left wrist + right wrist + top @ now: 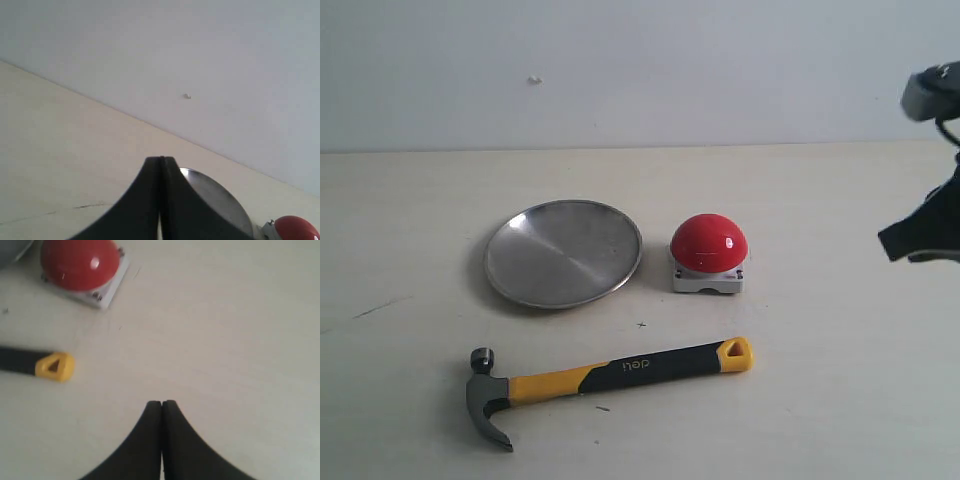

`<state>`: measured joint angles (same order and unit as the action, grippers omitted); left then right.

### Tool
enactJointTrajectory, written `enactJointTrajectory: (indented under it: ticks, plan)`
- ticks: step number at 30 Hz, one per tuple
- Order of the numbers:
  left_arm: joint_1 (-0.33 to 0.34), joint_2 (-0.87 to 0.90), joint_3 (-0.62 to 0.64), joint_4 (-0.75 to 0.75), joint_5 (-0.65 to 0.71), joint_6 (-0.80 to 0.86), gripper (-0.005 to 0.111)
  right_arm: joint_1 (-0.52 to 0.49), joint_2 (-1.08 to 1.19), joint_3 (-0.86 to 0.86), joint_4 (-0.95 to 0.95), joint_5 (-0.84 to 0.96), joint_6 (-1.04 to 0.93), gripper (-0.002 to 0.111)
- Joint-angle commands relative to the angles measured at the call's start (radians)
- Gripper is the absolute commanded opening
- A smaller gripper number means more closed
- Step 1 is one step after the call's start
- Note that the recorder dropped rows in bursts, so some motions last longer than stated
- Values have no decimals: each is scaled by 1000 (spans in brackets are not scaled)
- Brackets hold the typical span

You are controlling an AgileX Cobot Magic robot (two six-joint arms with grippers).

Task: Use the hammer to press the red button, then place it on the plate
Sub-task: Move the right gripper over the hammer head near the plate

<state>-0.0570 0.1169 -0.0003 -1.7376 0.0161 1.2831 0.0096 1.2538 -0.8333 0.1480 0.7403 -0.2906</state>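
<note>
The hammer [605,382] lies flat near the table's front, dark head to the left, yellow looped end [55,366] to the right. Behind it the red button [708,243] sits on its grey-white base, with the silver plate [563,252] just left of it. My right gripper [162,403] is shut and empty, hovering over bare table right of the hammer's end; its arm shows at the right edge [923,225]. My left gripper [161,159] is shut and empty, with the plate [220,200] and the red button [296,229] beyond it. It is out of the exterior view.
A pale wall [640,70] rises behind the table [820,400]. A thin dark scratch [378,307] marks the table at the left, and a small speck [641,324] lies between plate and hammer.
</note>
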Motion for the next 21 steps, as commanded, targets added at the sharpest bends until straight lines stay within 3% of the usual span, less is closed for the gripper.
enactJointTrajectory:
  ticks: [1,7,17,21]
  plan:
    - [-6,-3,0,-7,3,2,0,-4,98,-12,149,86,-326,0]
    - [-6,-3,0,-7,3,2,0,62,158,-14,189,93,-561,0]
    - [-6,-3,0,-7,3,2,0,249,183,-74,79,52,-573,0]
    - [-6,-3,0,-7,3,2,0,307,243,-74,65,50,-663,0]
